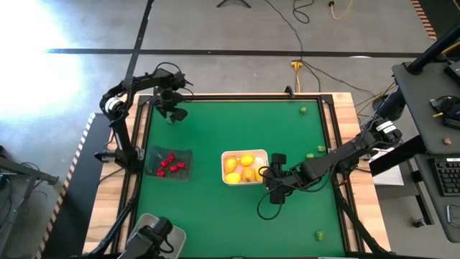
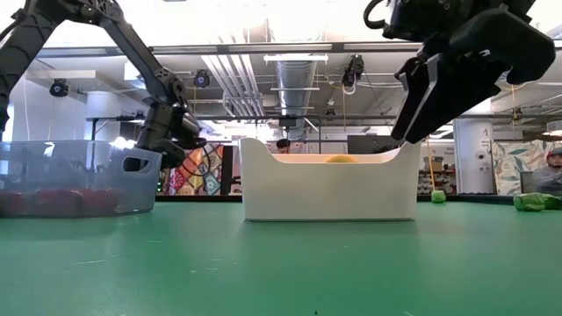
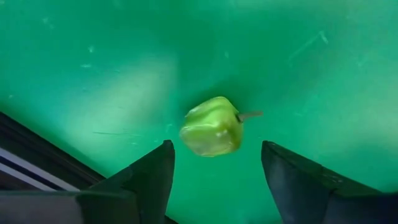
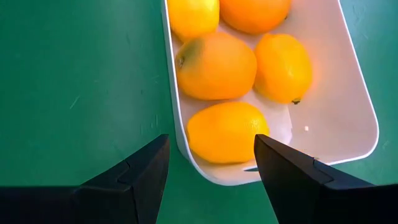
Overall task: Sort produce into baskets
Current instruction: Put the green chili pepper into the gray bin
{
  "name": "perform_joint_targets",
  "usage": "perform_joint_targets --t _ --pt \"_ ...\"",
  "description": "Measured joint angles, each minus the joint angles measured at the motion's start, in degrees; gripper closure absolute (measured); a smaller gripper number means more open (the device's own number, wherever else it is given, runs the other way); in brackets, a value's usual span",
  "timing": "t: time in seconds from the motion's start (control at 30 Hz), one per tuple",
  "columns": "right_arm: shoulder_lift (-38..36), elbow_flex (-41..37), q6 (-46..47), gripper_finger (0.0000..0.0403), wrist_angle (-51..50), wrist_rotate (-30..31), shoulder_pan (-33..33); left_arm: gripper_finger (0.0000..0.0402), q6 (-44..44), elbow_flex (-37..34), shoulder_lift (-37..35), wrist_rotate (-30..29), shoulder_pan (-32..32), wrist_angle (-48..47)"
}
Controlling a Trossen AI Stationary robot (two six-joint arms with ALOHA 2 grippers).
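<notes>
Your left gripper (image 3: 214,165) hangs spread over the green pepper (image 3: 212,126) far behind the white basket (image 1: 225,167) to straddle it — right gripper (image 4: 211,162) sits released, empty, beside that basket's lemons (image 4: 214,65).

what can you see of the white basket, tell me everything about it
The white basket is an opaque, glossy plastic tub, a rounded rectangle with a flared rim, upright near the middle of the green mat. It holds yellow-orange lemons. The right tool, open, hangs at its right end.
</notes>
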Motion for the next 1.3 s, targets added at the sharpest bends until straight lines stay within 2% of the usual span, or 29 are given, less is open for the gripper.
perform_joint_targets --t 0.3,0.6,0.7,0.8,0.93,1.0,1.17,1.3 --pt "-0.06 0.0 1.51 0.0177 -2.95 -0.22 0.0 0.0178 5.14 0.81 0.0 -0.31 1.03 1.27" --pt "-0.07 0.0 1.05 0.0177 -2.82 0.26 -0.15 0.0219 19.69 8.07 -0.07 -3.47 -2.11 -13.29" --pt "-0.07 0.0 1.07 0.0177 -2.64 0.9 -0.15 0.0228 26.58 7.01 -0.53 -8.56 -4.97 -14.86" --pt "-0.07 0.0 1.02 0.0177 -2.62 2.19 -0.19 0.023 35.34 4.08 -1.07 -13.64 -7.73 -11.64" --pt "-0.07 0.0 0.96 0.0177 -2.62 3.26 -1.41 0.0231 41.46 0.49 -1.14 -13.33 -9.12 -3.99" --pt "-0.07 0.0 1.01 0.0177 -2.7 3.29 -2.09 0.0232 44.44 -2.02 -1.16 -14.71 -9.62 -3.09" --pt "-0.07 0.0 -0.51 0.0177 -3.3 3.19 -3.74 0.0243 47.27 -7.55 -1.16 -19.7 -11.35 1.32" --pt "-0.07 0.0 -1.53 0.0177 -3.42 3.29 -5.67 0.0254 47.24 -8.76 -1.36 -19.78 -11.72 6.1"
